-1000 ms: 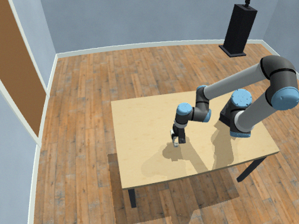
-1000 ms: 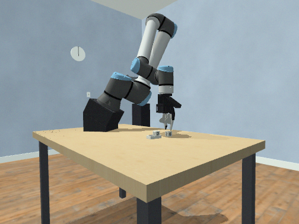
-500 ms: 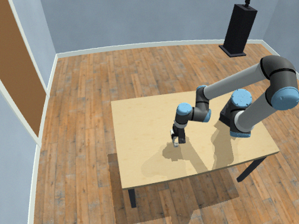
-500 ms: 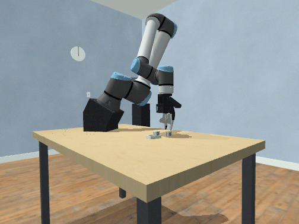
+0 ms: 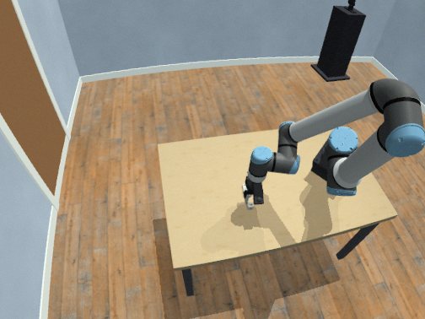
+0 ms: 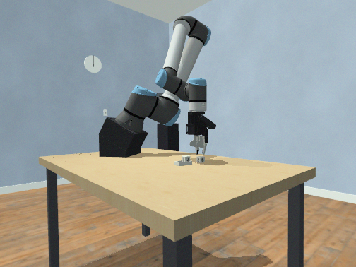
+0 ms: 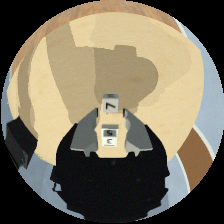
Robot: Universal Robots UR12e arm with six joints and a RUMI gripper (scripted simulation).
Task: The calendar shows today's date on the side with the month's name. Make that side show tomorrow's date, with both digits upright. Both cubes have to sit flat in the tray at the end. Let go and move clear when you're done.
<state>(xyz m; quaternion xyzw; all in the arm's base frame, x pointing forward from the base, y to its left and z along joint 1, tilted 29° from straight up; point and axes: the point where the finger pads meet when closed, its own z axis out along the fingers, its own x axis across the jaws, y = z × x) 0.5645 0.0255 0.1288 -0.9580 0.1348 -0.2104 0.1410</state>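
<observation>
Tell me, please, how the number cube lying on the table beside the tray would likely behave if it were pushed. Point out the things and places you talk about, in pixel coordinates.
The cube (image 6: 200,159) would probably slide rather than roll, given its flat faces. It seems unlikely to tip under a low push, being about as wide as tall. Its straight, crisp edges suggest it is stiff.

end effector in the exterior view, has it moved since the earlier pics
No, no visible shift. Against the table, the end effector hangs in the same spot there.
</observation>
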